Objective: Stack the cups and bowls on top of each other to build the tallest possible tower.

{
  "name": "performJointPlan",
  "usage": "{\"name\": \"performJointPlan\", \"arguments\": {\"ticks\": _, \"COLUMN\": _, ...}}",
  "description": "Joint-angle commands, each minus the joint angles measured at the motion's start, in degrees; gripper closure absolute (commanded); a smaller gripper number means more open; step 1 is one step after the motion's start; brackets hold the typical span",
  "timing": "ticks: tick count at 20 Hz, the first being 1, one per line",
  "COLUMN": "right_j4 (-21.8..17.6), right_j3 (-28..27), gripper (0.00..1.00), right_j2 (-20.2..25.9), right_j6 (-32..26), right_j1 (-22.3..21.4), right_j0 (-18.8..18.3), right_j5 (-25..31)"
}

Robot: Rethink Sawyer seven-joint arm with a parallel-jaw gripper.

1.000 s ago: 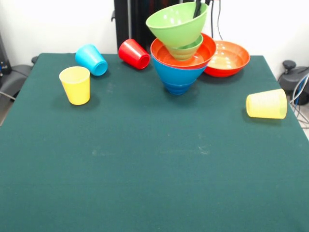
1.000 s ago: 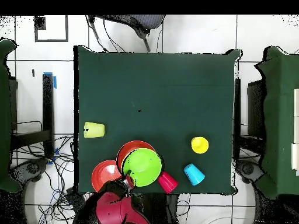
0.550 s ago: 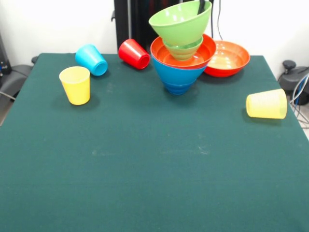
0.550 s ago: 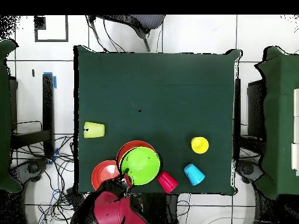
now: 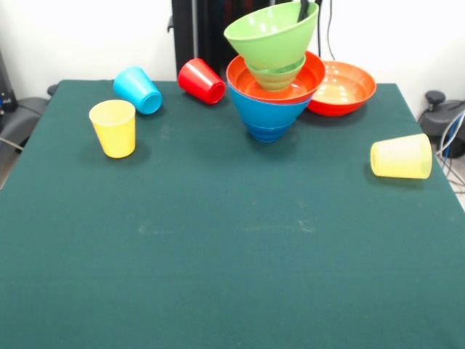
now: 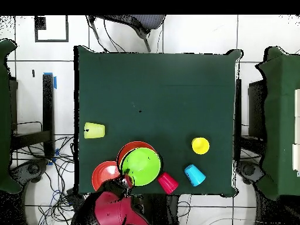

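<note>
The tower stands at the table's far side: a big blue bowl (image 5: 267, 116) holds an orange-red bowl (image 5: 244, 78), and a small green bowl (image 5: 277, 75) sits in that. A big green bowl (image 5: 269, 38) (image 6: 142, 166) leans on top, tilted. My gripper (image 5: 302, 9) (image 6: 126, 179) is shut on its far rim, one black finger showing inside the bowl. A second orange-red bowl (image 5: 341, 87) (image 6: 106, 174) sits beside the tower. The yellow cup (image 5: 114, 128) stands upright. The light blue cup (image 5: 137, 90), the red cup (image 5: 201, 81) and the pale yellow cup (image 5: 400, 156) lie on their sides.
The green table (image 5: 218, 247) ends close behind the tower and the fallen cups. In the overhead view the red arm (image 6: 114, 211) reaches in over that edge. Cables and chair bases lie on the floor around the table.
The big green bowl has shifted a little to the right in the front view and tilts less than a second ago. My gripper moved with it. The cups have not moved.
</note>
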Motion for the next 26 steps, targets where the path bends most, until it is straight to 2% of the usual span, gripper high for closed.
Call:
{"name": "performJointPlan", "arguments": {"ticks": 1, "right_j4": 0.47, "right_j3": 0.0, "gripper": 1.0, "right_j2": 4.84, "right_j6": 6.22, "right_j1": 3.74, "right_j0": -0.76, "right_j5": 6.8}}
{"name": "performJointPlan", "arguments": {"ticks": 10, "right_j4": 0.21, "right_j3": -0.1, "gripper": 1.0, "right_j2": 4.04, "right_j6": 7.04, "right_j1": 4.71, "right_j0": -0.01, "right_j5": 5.49}}
{"name": "performJointPlan", "arguments": {"ticks": 16, "right_j4": 0.91, "right_j3": 1.0, "gripper": 1.0, "right_j2": 7.52, "right_j6": 5.6, "right_j1": 2.8, "right_j0": -3.1, "right_j5": 8.47}}
{"name": "performJointPlan", "arguments": {"ticks": 19, "right_j4": 0.24, "right_j3": 0.77, "gripper": 1.0, "right_j2": 6.98, "right_j6": 5.92, "right_j1": 4.36, "right_j0": -2.91, "right_j5": 7.34}}
{"name": "performJointPlan", "arguments": {"ticks": 23, "right_j4": 0.86, "right_j3": 0.87, "gripper": 1.0, "right_j2": 7.15, "right_j6": 6.86, "right_j1": 4.23, "right_j0": -2.58, "right_j5": 6.81}}
{"name": "performJointPlan", "arguments": {"ticks": 26, "right_j4": 1.34, "right_j3": 0.04, "gripper": 1.0, "right_j2": 6.97, "right_j6": 7.03, "right_j1": 5.11, "right_j0": -1.82, "right_j5": 7.8}}
